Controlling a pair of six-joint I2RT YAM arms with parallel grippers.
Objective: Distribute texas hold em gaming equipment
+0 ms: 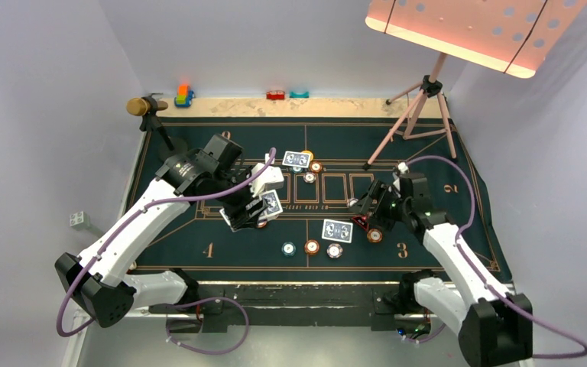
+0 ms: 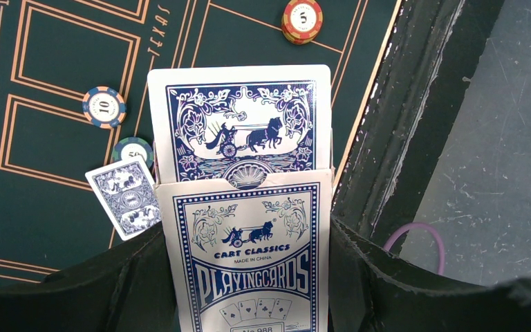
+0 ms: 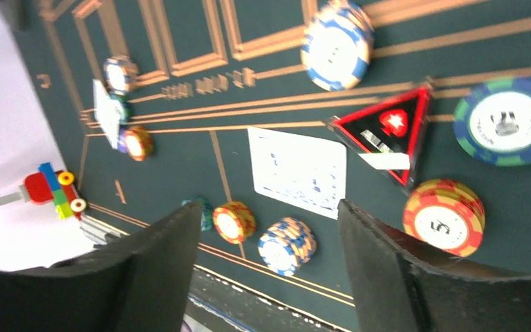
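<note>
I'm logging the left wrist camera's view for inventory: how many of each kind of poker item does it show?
chips: 3
loose card: 1
card box, contents poking out: 1
Total: 5

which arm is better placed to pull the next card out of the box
Right, probably. The left gripper is shut on the blue-and-white cardboard playing card box, a blue-backed card poking out its top. The right gripper is open, empty, over the green mat.

Matt cloth mat (image 1: 260,245), glossy cardboard card box (image 2: 252,256).
</note>
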